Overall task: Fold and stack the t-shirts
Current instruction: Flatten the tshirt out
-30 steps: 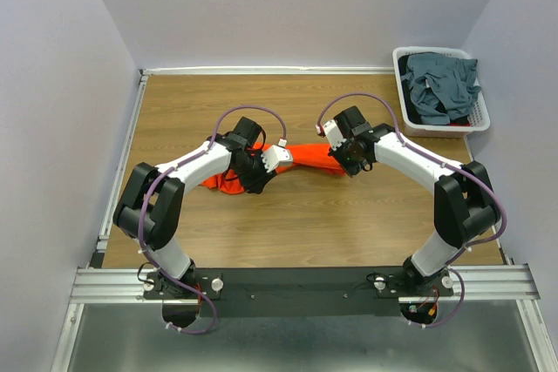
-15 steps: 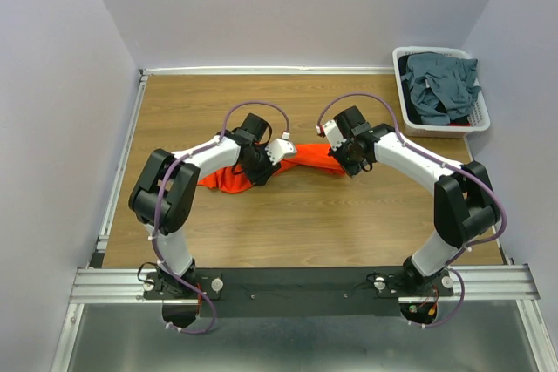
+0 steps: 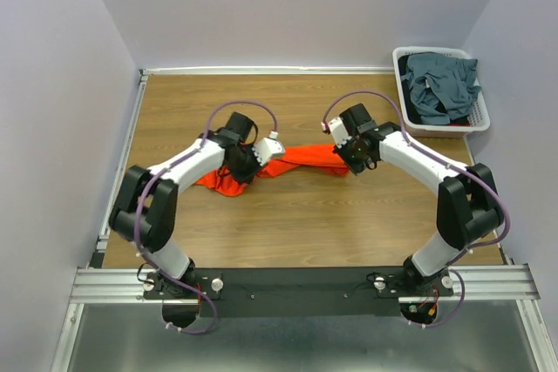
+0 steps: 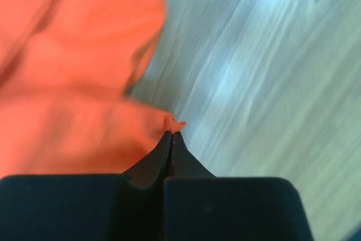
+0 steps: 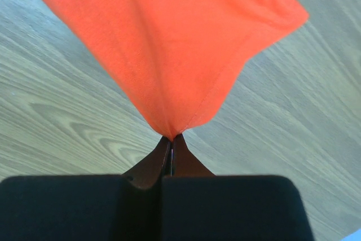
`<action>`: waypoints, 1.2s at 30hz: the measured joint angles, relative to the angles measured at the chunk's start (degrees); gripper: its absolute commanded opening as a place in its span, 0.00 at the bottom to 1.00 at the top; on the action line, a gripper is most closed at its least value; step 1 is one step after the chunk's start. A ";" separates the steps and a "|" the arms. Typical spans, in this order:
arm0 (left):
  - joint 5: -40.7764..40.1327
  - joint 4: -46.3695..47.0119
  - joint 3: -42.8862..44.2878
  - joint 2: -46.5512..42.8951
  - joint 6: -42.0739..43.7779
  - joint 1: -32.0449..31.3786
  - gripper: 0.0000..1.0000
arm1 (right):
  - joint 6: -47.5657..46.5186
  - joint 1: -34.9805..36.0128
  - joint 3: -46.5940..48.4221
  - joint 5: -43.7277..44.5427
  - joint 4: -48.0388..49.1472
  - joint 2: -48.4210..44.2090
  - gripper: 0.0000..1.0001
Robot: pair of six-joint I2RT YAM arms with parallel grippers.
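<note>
Spanning the middle of the tabletop [image 3: 305, 233]: one orange-red t-shirt [image 3: 307, 158], bunched into a long band running left to right, with an arm at each end.

Item, left end effector [image 4: 172, 135]: jaws pressed together, with a small nub of orange hem caught at the very tips. The grip is thin, on an edge rather than on a thick fold. In the wrist view the cloth lies to the left and bare wood to the right, so the hold is on an outer margin of the garment.

Item, right end effector [image 5: 171, 138]: jaws closed on a corner of the same shirt. The fabric spreads away from the pinch in a smooth triangle over the wood grain.

Purpose, judged: grips at opposite ends let the arms draw the shirt open and flat before any fold. It is not yet spread, so folding looks to be at an early stage.

Item, blue-grey t-shirts [image 3: 440, 84]: heaped loose in the white slatted basket [image 3: 445, 131] at the far right corner, well apart from both arms. They appear to be stock awaiting their turn. No folded stack shows.

Risk, judged: the left pinch is shallow and may slip once tension comes on.
</note>
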 measured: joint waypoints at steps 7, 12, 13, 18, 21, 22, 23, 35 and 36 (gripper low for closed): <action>2.58 -10.54 12.90 -10.95 4.20 13.88 0.00 | -2.93 -3.37 1.38 1.84 -0.81 -4.26 0.01; 3.34 -13.20 20.13 -15.69 7.04 23.15 0.00 | -5.53 -4.92 5.73 3.65 -1.29 -5.70 0.01; 3.61 -13.46 20.90 -16.28 7.19 24.24 0.00 | -6.01 -5.16 6.88 4.09 -1.68 -5.77 0.01; 4.55 -13.00 25.77 -18.27 6.47 31.08 0.00 | -8.48 -8.11 16.61 5.51 -2.71 -5.86 0.00; 5.14 -11.02 28.46 -20.57 5.35 36.11 0.00 | -9.42 -11.43 23.52 6.29 -2.64 -6.84 0.01; 5.60 -9.70 29.73 -21.97 4.79 38.53 0.00 | -9.57 -12.07 25.16 6.40 -2.45 -7.34 0.01; 6.12 -8.44 30.42 -23.15 3.87 40.30 0.00 | -9.66 -12.46 26.38 6.58 -2.36 -7.74 0.01; 6.43 8.09 34.16 -37.68 -7.19 45.81 0.00 | -9.44 -12.50 45.46 9.07 -2.21 -13.03 0.01; 5.84 8.70 35.04 -37.79 -7.78 45.81 0.00 | -9.44 -12.50 47.17 9.33 -2.01 -13.03 0.01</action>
